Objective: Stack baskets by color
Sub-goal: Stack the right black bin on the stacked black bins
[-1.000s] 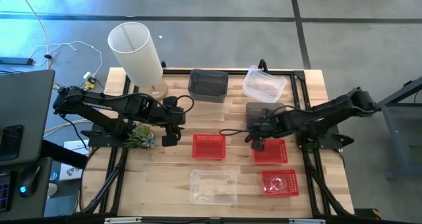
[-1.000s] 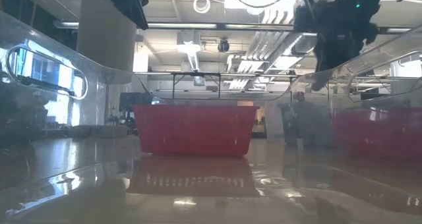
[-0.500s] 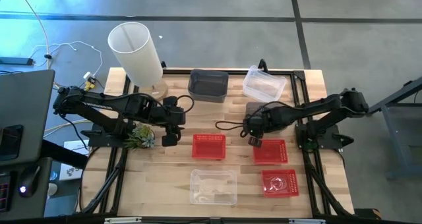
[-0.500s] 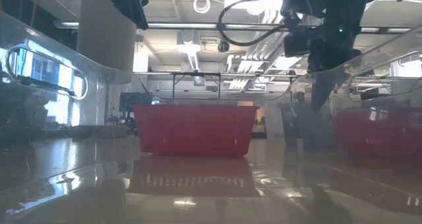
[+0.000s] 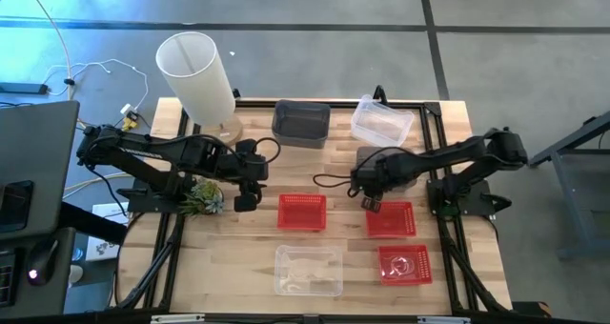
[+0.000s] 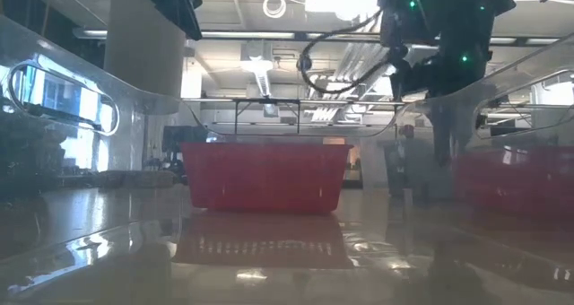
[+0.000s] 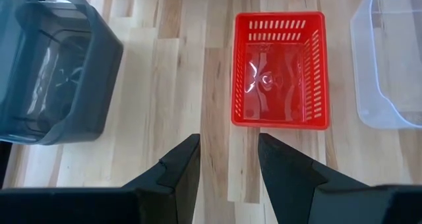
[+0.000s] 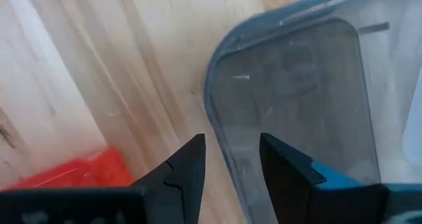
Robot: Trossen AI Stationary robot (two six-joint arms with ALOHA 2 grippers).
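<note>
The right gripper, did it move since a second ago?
Yes. The right gripper has swung back from the red basket toward the grey basket, jaws open over its rim.

My two dark fingers (image 7: 181,165) apart over the wooden table (image 7: 165,92), red mesh basket (image 7: 280,69) ahead, dark grey basket (image 7: 53,72) and clear basket (image 7: 389,59) flanking it

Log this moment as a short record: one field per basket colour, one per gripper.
red baskets: three, lying singly
clear baskets: one at front, one at rear right
grey baskets: one at rear, one under right arm
left gripper: open, holding nothing, beside the plant
right gripper: open, above grey basket's edge
</note>
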